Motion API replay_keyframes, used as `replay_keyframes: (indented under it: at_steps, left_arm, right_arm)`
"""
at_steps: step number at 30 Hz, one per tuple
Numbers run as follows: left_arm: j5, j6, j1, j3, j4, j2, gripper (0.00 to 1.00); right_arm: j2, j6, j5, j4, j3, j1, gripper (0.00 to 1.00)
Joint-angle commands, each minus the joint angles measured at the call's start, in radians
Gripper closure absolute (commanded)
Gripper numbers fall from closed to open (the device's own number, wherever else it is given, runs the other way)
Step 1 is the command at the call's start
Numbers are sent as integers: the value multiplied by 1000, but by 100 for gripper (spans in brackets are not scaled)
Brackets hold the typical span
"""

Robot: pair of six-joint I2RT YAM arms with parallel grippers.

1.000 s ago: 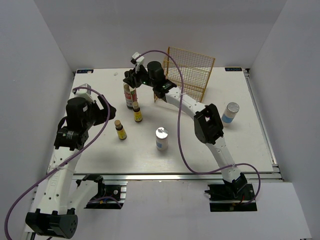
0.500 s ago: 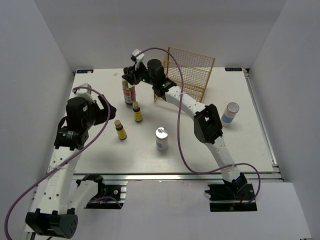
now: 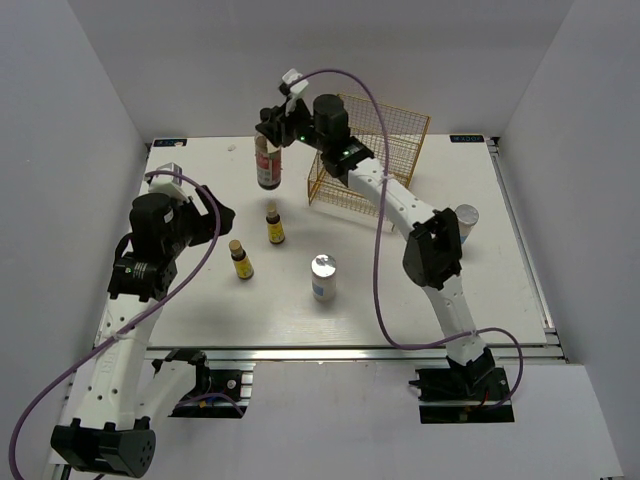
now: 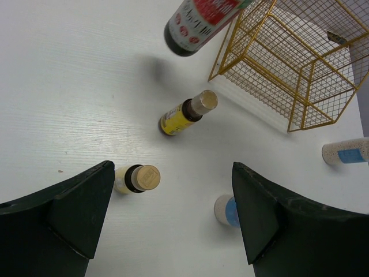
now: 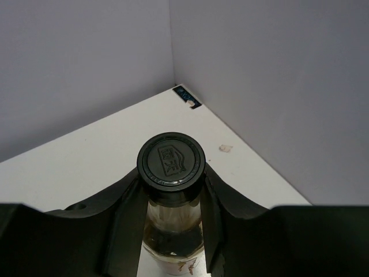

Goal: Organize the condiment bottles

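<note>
Gold wire rack (image 3: 370, 150) at the back; just left of it the right gripper (image 3: 272, 135) clasps the tall clear bottle (image 3: 267, 165) under its cap, held aloft; left gripper (image 4: 173, 196) spread wide, empty, far left of the rack; one white cylinder (image 3: 323, 277) in front of the rack, the other (image 3: 462, 222) to its right; two amber bottles (image 3: 273, 224) (image 3: 241, 260) front-left of it.

Held in the air toward the back left, about upright, gripped just under the cap: tall bottle (image 3: 267, 167), clear glass, black cap, red-white label. Standing upright and apart, both dark with yellow labels and pale caps: far amber (image 3: 273, 225), just in front of the tall bottle; near amber (image 3: 241, 260), nearer and further left. Upright too, white with blue labels and silvery lids: middle cylinder (image 3: 323, 278), right of the ambers; right cylinder (image 3: 462, 222), well apart, partly hidden.
</note>
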Motion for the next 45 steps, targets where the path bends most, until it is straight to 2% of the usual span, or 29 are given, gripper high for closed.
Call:
replay_keyframes:
  at_steps: [1, 10, 19, 33, 45]
  left_arm:
    - [27, -7, -3, -7, 36, -27, 8]
    - [64, -20, -3, -30, 71, -33, 8]
    - [118, -32, -3, -56, 116, -14, 8]
    - [136, -30, -3, -73, 125, 2, 8]
    - [138, -29, -3, -62, 125, 33, 8]
  right_arm:
    - [-214, 28, 23, 127, 111, -59, 100]
    - [-365, 70, 38, 29, 103, -193, 100]
    - [-427, 41, 32, -29, 68, -369, 100]
    - [-372, 39, 9, -22, 17, -543, 100]
    - [-269, -2, 17, 58, 30, -566, 100]
